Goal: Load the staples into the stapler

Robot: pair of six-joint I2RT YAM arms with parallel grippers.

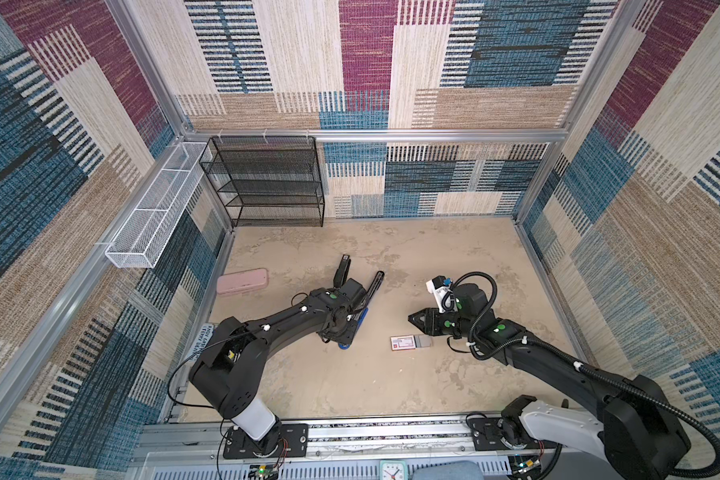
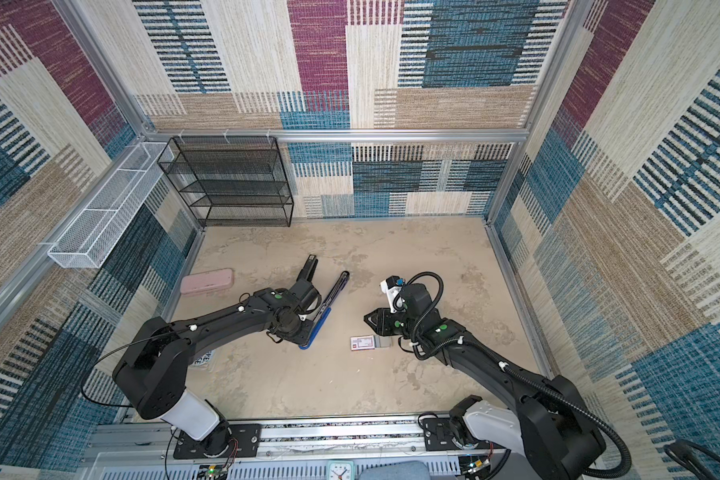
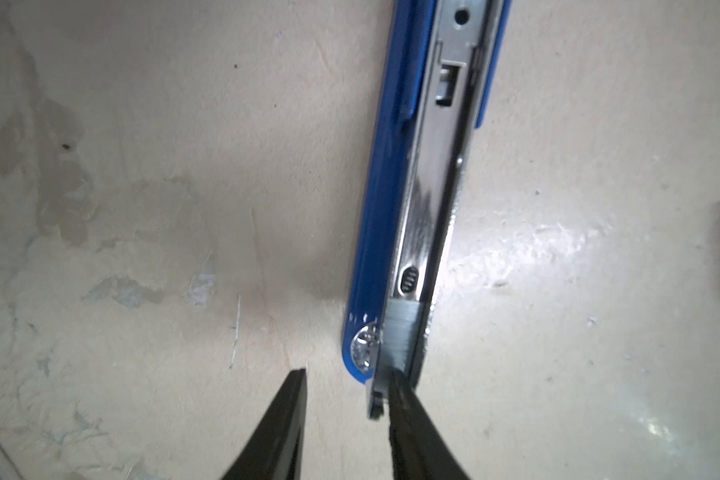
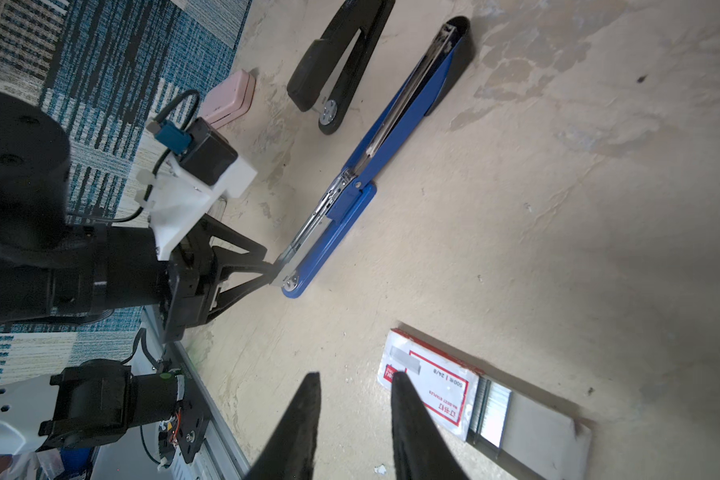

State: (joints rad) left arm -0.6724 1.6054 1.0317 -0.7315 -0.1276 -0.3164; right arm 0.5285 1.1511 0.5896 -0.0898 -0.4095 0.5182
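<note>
The blue stapler (image 1: pixel 360 322) lies swung open on the table, its metal channel (image 3: pixel 427 216) facing up. My left gripper (image 3: pixel 348 372) is open at the channel's near end. One of its fingers (image 3: pixel 408 415) touches the metal tip, and the other hangs over bare table. The same gripper (image 4: pixel 272 268) shows in the right wrist view. The staples (image 4: pixel 489 409) lie in a grey tray (image 4: pixel 545 432) that slides out of a white box with a red label (image 1: pixel 403 342). My right gripper (image 4: pixel 355 376) is open and empty, well above the table near that box.
A black stapler (image 1: pixel 342 268) stands behind the left wrist, and a pink oblong case (image 1: pixel 243 281) lies at the left wall. A black mesh shelf (image 1: pixel 267 183) and a white mesh basket (image 1: pixel 154 208) are at the back left.
</note>
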